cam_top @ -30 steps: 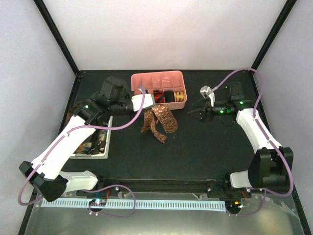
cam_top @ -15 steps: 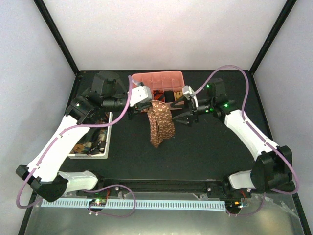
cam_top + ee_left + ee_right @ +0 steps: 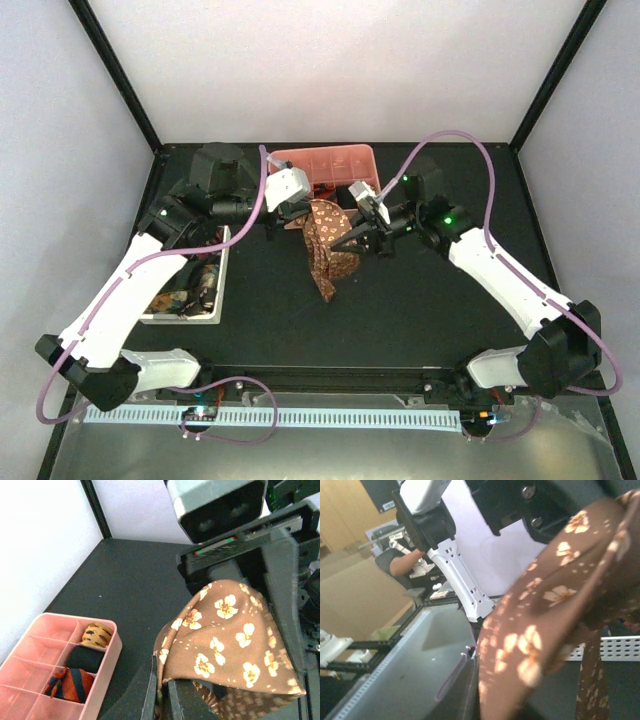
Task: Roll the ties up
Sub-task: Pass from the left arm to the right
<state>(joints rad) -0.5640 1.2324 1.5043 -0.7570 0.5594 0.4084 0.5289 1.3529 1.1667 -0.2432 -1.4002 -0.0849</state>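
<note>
Surface and room, near to far:
- A white slotted strip (image 3: 350, 412) ran along the near edge, in front of the arm bases.
- The table (image 3: 430, 310) was matte black.
- A white basket (image 3: 180, 319) sat at the left side with mixed contents too small to make out.
- A pink tray (image 3: 320, 152) stood at the far middle of the table. From the left wrist view its compartments held a gold roll (image 3: 96, 634), a black roll (image 3: 85, 657) and a red-orange striped roll (image 3: 67, 689), one compartment each.
- Plain white walls (image 3: 330, 70) and black frame posts (image 3: 115, 75) closed in the back and sides.
- In the right wrist view, what looked like a seated person (image 3: 402, 562) showed beyond the enclosure.

Task item:
- The brown tie (image 3: 330, 250) was held up just in front of the pink tray, between the two arms.
- The left hand (image 3: 161, 700) was clenched on the fabric, pinching an edge between its fingers.
- The right hand (image 3: 352, 240) was at the tie from the other side, with fabric draped over it. I could not tell whether it was clamped on the cloth or released.
- From the left hand the tie hung in loose folds, and its narrow lower end reached down to the table.
- The wide face was brown with cream flowers with orange centres and small pale specks. The folds beneath showed a finer speckled print.
</note>
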